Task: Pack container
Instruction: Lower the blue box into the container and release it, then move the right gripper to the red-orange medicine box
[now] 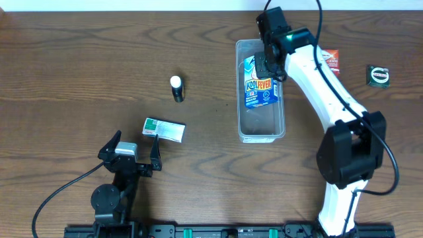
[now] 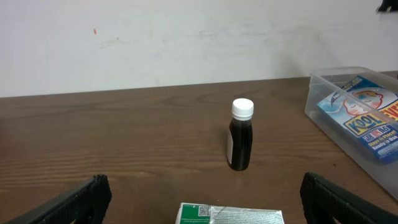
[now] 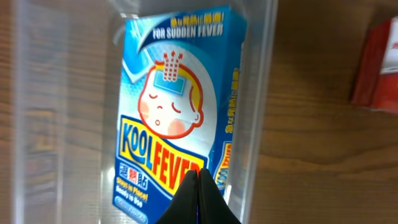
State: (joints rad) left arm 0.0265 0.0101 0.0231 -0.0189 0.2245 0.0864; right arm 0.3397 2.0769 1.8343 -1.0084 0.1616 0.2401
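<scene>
The clear container (image 1: 260, 137) stands at centre right; it also shows in the left wrist view (image 2: 328, 93) and the right wrist view (image 3: 62, 124). A blue Kool Fever box (image 1: 259, 86) lies inside its far half, tilted against the right wall (image 3: 168, 99). My right gripper (image 1: 268, 66) is shut, its fingertips (image 3: 198, 177) pressed together above the box, with nothing seen between them. My left gripper (image 1: 132, 151) is open and empty (image 2: 204, 186), just in front of a green and white packet (image 1: 164, 129).
A small dark bottle with a white cap (image 1: 177, 88) stands upright left of the container (image 2: 240, 140). A red packet (image 1: 330, 61) lies right of the container (image 3: 379, 68). A small black square item (image 1: 379, 75) lies at the far right. The packet's edge shows between the left fingers (image 2: 230, 214).
</scene>
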